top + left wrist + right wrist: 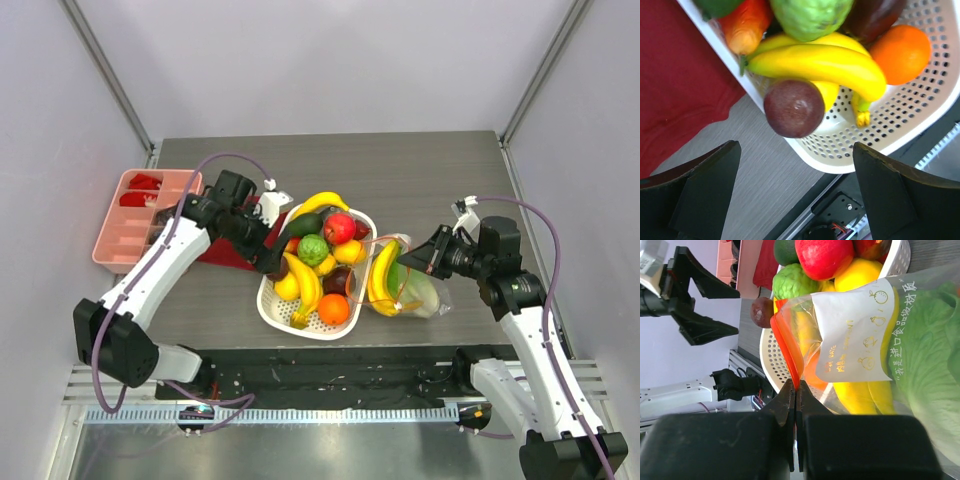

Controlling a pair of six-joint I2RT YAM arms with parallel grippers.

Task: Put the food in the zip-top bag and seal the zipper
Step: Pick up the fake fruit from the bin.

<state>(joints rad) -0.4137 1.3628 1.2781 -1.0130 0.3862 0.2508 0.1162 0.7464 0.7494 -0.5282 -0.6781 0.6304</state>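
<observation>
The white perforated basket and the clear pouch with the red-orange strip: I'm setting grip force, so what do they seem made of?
White perforated basket: likely rigid moulded plastic, smooth and faintly glossy, with even rows of round holes. Clear zip-top bag: thin flexible plastic film, glossy; it creases and a yellow banana shows through.

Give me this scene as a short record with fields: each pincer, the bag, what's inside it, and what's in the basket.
left pincer: open, above a dark purple fruit at the white basket rim
right pincer: shut on the zipper
zip-top bag: right of the basket, mouth appears open
in bag: banana, cabbage
in basket: bananas, red apple, orange
</observation>
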